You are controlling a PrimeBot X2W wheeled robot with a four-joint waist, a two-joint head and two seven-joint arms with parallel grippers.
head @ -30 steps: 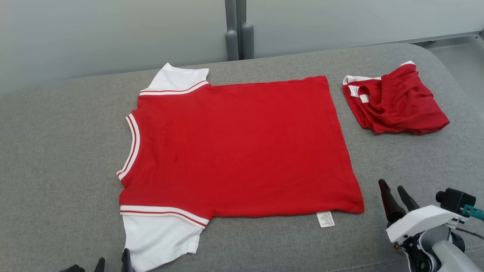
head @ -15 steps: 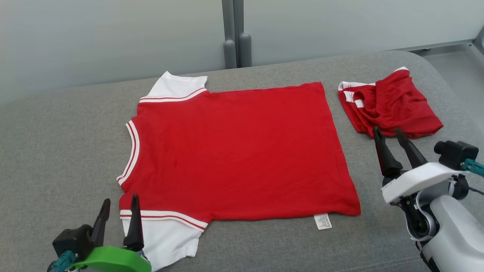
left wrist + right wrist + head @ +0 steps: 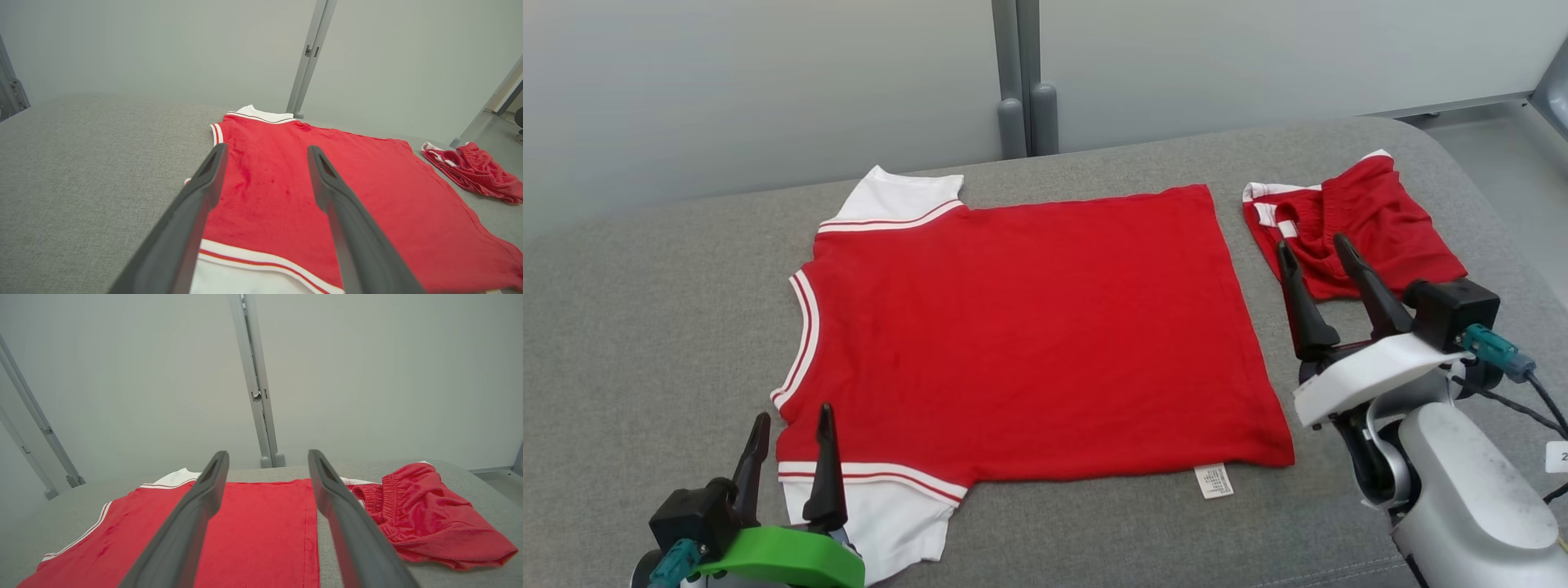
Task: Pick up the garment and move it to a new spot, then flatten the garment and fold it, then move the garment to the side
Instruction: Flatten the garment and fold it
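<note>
Red shirt [image 3: 1029,327] flat on cushion [image 3: 645,310]; crumpled shorts [image 3: 1388,220] beside its hem; left fingers [image 3: 827,465], right fingers [image 3: 1303,302] spread, empty.

Surface [image 3: 645,327]: grey woven fabric, wide and flat, with a rounded far right corner. Item one: shirt [image 3: 1029,327], red, laid flat and smooth, neck to the left, hem to the right. Its neckline has white trim with a red stripe. The far sleeve [image 3: 898,200] and near sleeve [image 3: 890,514] are white and spread out on the grey, each joined to the body by a white-and-red band. A white label [image 3: 1214,480] sticks out from the near edge by the hem corner. Item two: shorts [image 3: 1380,229], red with white stripes, rumpled in a loose heap, waistband facing left. They lie just right of the shirt's far hem corner, with a narrow strip of grey between.
</note>
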